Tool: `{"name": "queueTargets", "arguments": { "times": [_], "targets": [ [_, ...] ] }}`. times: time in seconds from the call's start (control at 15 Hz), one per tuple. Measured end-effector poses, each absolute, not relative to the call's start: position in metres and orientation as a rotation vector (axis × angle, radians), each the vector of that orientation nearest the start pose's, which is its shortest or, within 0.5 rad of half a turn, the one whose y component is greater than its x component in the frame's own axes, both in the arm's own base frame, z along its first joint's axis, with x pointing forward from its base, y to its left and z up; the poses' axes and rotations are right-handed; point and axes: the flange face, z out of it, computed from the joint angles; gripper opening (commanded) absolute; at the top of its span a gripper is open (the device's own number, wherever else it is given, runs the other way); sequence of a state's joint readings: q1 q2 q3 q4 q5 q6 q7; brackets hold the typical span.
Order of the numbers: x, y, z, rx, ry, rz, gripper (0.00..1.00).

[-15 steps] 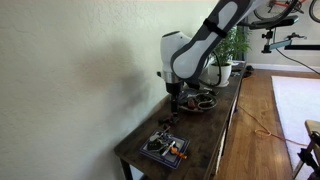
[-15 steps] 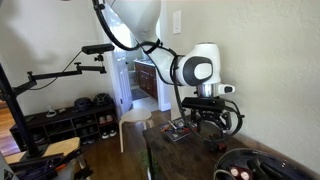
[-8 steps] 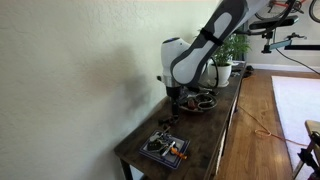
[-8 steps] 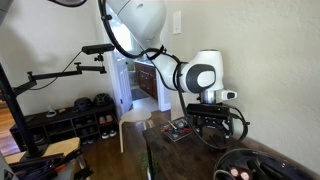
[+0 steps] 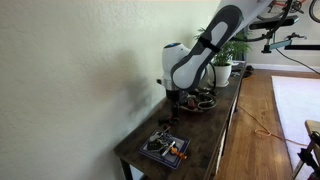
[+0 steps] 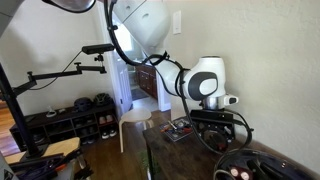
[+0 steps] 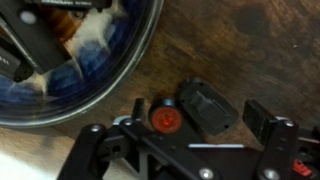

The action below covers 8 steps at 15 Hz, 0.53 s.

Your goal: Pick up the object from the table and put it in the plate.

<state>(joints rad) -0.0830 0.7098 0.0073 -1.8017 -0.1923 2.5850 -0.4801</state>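
The round dark plate (image 7: 125,72) with a bluish inside fills the upper left of the wrist view, and dark and pale things lie in it. It also shows in both exterior views (image 5: 204,101) (image 6: 238,160). My gripper (image 7: 238,115) hangs low over the wooden table right beside the plate's rim. Its two black fingers stand apart with a small red-topped object and a black clip-like piece on the wood between them. It shows in both exterior views (image 5: 175,100) (image 6: 214,128).
A square dark tray with orange pieces (image 5: 164,148) (image 6: 180,130) sits near the table's end. A plant in a white pot (image 5: 224,68) stands beyond the plate. The narrow table (image 5: 140,140) runs along the wall, with its open edge on the room side.
The arm has shifted a little toward the plate and slightly down. The fingers stay apart and nothing has been taken hold of.
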Motion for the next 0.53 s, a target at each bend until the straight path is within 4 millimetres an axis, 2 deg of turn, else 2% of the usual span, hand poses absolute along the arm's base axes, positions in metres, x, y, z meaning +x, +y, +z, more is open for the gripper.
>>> {"name": "queueTargets", "arguments": {
  "times": [0.07,0.13,0.2,0.27,0.53],
  "targets": [
    [0.6549,-0.0461,0.1541,-3.128,-0.911,-0.066,0.96],
    [0.6545,-0.0455,0.1516,-3.123,-0.918,-0.063,0.87],
    [0.6541,-0.0448,0.1498,-3.118,-0.923,-0.061,0.71],
    [0.6539,-0.0442,0.1488,-3.113,-0.926,-0.061,0.69],
    [0.6543,-0.0428,0.1486,-3.099,-0.936,-0.072,0.42]
  ]
}}
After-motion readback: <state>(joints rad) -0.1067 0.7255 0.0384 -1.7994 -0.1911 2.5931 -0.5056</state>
